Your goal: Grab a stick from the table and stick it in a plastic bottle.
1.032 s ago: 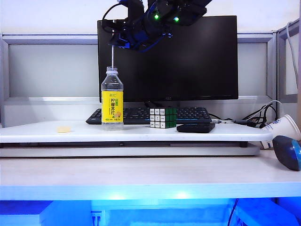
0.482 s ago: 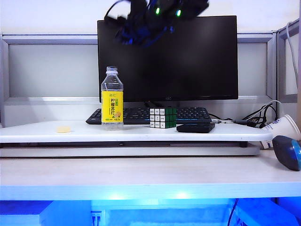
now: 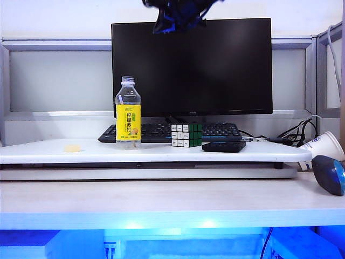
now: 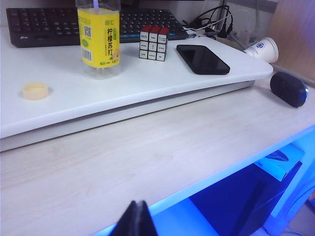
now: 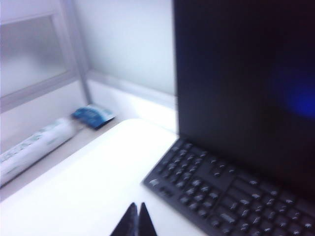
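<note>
Task judged almost done: thin pale stick (image 4: 95, 4) apparently already inside the small clear plastic bottle with yellow label (image 3: 128, 113), seen through the clear upper wall in the left wrist view; not visible in the exterior view, so not fully sure. Bottle upright on the raised white shelf board of the pale grey-white counter (image 3: 161, 202), cap off, small tan cap (image 4: 35, 90) lying apart from it. Left to do, probably: only parking of the arm.

Right pincer (image 5: 133, 221) high above the shelf, in front of the black monitor (image 3: 226, 65), jaws pressed together, holding nothing. Left pincer (image 4: 137, 221) low over the front counter edge, also closed tight and empty, touching nothing.
</note>
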`<control>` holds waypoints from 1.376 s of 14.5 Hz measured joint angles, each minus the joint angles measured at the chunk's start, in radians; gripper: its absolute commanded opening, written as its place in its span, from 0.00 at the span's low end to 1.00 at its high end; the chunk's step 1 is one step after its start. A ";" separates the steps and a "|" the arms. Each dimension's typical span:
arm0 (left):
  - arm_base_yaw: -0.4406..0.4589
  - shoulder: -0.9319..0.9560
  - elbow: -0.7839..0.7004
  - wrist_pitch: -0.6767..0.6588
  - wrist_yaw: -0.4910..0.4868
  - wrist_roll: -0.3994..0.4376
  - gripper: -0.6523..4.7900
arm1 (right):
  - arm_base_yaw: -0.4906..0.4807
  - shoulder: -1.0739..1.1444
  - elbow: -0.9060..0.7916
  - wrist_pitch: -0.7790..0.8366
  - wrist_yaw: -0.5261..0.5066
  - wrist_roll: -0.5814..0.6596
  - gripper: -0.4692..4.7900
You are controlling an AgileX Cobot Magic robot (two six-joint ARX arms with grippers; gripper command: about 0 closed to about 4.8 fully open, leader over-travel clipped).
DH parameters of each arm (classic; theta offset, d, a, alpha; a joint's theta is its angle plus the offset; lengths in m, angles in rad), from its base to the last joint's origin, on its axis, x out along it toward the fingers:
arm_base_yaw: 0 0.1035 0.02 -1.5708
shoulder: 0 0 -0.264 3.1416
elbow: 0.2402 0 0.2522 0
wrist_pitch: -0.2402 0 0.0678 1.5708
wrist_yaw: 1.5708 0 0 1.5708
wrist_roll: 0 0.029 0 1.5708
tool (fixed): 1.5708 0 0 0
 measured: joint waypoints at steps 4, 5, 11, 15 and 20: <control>0.000 0.000 0.000 0.000 0.000 0.000 0.11 | 0.000 -0.057 0.000 -0.116 -0.026 0.006 0.07; 0.000 0.000 0.000 0.000 0.000 0.000 0.11 | 0.000 -0.068 0.000 -0.153 -0.026 0.016 0.07; 0.000 0.000 0.000 0.000 0.000 0.000 0.11 | -0.027 -0.169 0.000 -0.314 -0.010 0.054 0.07; 0.000 0.000 0.000 0.000 0.000 0.000 0.11 | -0.185 -0.234 -0.008 -0.450 0.003 0.053 0.07; 0.000 0.000 0.000 0.000 0.000 0.000 0.11 | -0.238 -0.310 -0.195 -0.415 0.005 0.051 0.07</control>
